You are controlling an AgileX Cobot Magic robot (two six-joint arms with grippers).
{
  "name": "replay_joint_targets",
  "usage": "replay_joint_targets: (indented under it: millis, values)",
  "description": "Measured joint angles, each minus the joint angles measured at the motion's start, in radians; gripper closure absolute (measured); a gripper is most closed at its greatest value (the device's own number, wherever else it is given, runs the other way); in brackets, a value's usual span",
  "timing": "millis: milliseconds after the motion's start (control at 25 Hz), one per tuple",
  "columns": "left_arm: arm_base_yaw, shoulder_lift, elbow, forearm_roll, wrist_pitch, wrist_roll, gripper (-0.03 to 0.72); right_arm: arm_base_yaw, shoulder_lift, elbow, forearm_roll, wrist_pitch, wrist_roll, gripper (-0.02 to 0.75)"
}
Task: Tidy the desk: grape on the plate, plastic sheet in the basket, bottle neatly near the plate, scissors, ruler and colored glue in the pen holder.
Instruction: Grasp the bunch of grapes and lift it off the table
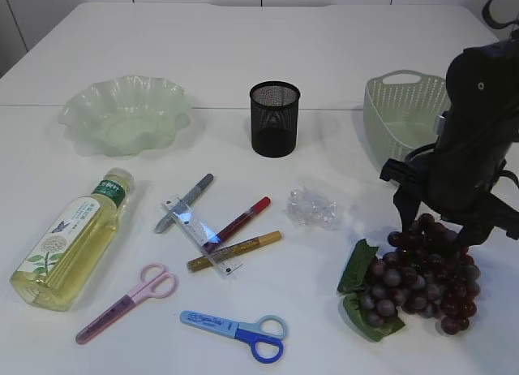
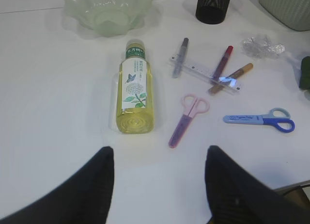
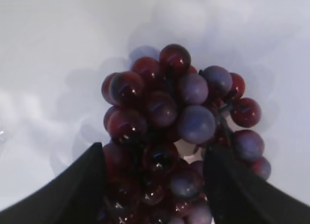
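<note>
A dark red grape (image 1: 426,278) bunch with green leaves lies on the table at the right. My right gripper (image 1: 434,229) stands open over it, jaws either side of the grape (image 3: 174,117) berries. The bottle (image 2: 134,93) of yellow liquid lies on its side ahead of my open, empty left gripper (image 2: 159,149). Pink scissors (image 2: 186,120), blue scissors (image 2: 259,120), a clear ruler (image 2: 203,73) and grey (image 1: 185,202), red (image 1: 239,223) and gold (image 1: 235,251) glue pens are scattered mid-table. The crumpled plastic sheet (image 1: 314,209) lies left of the grape.
The wavy green plate (image 1: 126,115) stands at the back left, the black mesh pen holder (image 1: 274,119) at the back centre and the pale green basket (image 1: 401,115) at the back right, just behind my right arm.
</note>
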Motion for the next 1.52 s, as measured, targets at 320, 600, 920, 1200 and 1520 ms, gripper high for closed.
replay_joint_targets:
  millis: [320, 600, 920, 1200, 1520]
  values:
    - [0.000, 0.000, 0.000, -0.002, 0.000, 0.000, 0.253, 0.000, 0.022, 0.000, -0.048, -0.021, 0.002, 0.240]
    - [0.000, 0.000, 0.000, -0.002, 0.000, 0.000, 0.253, 0.000, 0.079, -0.005, 0.002, -0.031, 0.002, 0.234]
    - [0.000, 0.000, 0.000, -0.002, 0.000, 0.000, 0.253, 0.000, 0.100, -0.005, -0.008, -0.046, 0.002, 0.233]
    - [0.000, 0.000, 0.000, -0.007, 0.000, 0.000, 0.253, 0.000, 0.107, -0.005, -0.018, -0.070, 0.002, 0.233]
    - [0.000, 0.000, 0.000, -0.011, -0.002, 0.000, 0.254, 0.000, 0.120, -0.005, -0.020, -0.072, 0.002, 0.323]
